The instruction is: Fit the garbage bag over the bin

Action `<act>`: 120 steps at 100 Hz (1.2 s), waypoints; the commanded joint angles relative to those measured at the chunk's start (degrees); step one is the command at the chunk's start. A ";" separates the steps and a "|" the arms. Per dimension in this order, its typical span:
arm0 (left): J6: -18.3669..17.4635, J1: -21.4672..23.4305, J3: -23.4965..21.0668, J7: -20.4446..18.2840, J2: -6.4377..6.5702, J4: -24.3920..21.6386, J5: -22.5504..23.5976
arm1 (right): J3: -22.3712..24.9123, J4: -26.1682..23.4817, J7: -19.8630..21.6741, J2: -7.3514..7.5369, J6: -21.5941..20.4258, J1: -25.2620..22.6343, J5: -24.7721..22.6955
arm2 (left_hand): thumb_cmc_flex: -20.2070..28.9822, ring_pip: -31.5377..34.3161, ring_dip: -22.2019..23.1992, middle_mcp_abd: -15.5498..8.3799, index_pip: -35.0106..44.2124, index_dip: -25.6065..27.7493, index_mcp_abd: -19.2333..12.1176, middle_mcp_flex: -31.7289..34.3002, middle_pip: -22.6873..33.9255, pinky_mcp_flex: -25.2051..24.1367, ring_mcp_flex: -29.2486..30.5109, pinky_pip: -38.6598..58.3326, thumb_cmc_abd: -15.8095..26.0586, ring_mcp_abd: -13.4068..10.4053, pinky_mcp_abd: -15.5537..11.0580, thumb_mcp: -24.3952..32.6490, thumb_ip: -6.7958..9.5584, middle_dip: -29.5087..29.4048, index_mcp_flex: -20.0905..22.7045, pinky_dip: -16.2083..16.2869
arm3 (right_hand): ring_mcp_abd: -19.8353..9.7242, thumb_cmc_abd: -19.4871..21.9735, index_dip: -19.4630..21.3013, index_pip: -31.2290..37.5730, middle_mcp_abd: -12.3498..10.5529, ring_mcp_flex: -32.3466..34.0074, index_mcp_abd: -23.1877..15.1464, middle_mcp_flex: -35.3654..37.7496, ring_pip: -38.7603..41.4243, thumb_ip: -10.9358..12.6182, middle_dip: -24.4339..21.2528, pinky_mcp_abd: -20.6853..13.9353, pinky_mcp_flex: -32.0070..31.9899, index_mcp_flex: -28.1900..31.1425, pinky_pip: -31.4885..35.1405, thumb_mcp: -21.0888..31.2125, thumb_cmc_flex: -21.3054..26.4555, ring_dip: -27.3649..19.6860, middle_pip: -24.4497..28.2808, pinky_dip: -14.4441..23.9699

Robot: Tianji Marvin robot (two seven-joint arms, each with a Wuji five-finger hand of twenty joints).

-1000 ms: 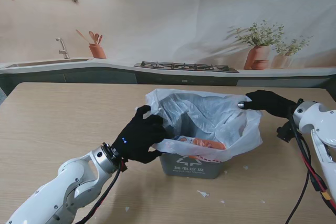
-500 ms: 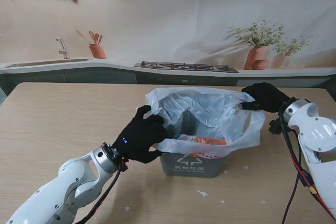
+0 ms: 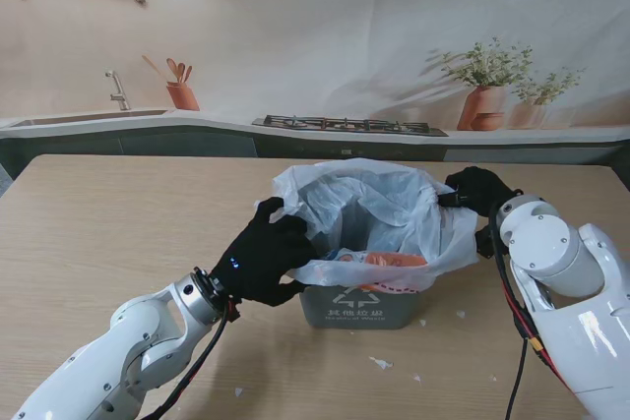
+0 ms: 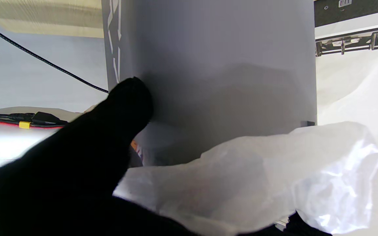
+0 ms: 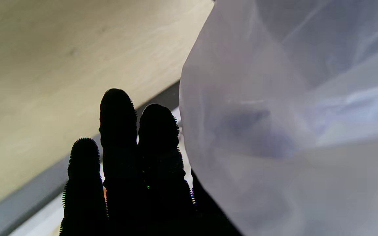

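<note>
Bin [image 3: 356,306] upper walls and rim hidden under garbage bag [image 3: 379,218]. Right hand [image 3: 474,189] fingertips buried in bag film; grip possibly closed, unconfirmed. Left hand [image 3: 258,261] thumb side hidden behind bag fold. White specks [image 3: 380,363] on table [image 3: 118,223] too small to identify.

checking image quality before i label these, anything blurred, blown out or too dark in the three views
Stand view: evenly lit and sharp; the garbage bag and bin read clearly. Left wrist view: the left hand is a black, featureless, soft-edged mass, and the bag has a glare patch at one end. Right wrist view: the fingers are pure silhouette, the table behind them is blurred, and the bag is hazy.
</note>
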 commanded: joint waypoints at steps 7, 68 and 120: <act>0.05 1.12 0.71 -1.90 0.50 2.32 0.54 | -0.57 -0.24 4.99 0.53 5.26 -0.43 1.68 | 2.49 1.25 0.67 -1.78 1.43 0.00 -3.54 0.03 0.03 -0.30 1.94 1.61 -0.03 0.48 -0.43 2.51 3.01 0.50 4.10 0.80 | 0.80 0.24 1.42 1.35 2.70 -0.79 1.14 1.24 1.31 0.04 0.52 0.19 -0.78 2.19 1.16 5.82 3.28 0.63 1.76 -0.02; 0.49 1.03 0.85 -2.04 0.49 2.31 0.55 | -0.76 7.35 12.28 2.08 -4.38 -0.13 4.12 | 2.17 1.35 0.68 -1.68 1.65 0.28 -3.32 0.47 0.02 -0.30 2.09 1.61 -0.24 0.58 -0.43 3.28 3.24 0.67 4.36 0.80 | -0.70 4.66 0.88 -0.40 -0.66 -5.50 -2.74 -4.82 -1.04 0.91 -1.43 -2.25 -4.81 -2.47 -0.43 -1.03 2.56 0.39 0.09 0.81; 0.86 0.88 1.01 -2.62 0.47 2.33 0.30 | 7.28 4.06 -2.75 -1.47 -19.21 -7.13 12.69 | 1.73 1.31 0.67 -1.80 1.96 0.99 -3.37 0.64 -0.08 -0.32 2.03 1.43 -0.47 0.58 -0.41 4.35 3.99 1.02 4.45 0.71 | -10.64 14.73 -7.51 -22.07 -11.42 -34.92 -0.40 -48.66 -24.04 11.68 -17.68 -9.87 -20.00 -44.24 -6.49 -24.16 -19.75 -9.10 -19.98 9.32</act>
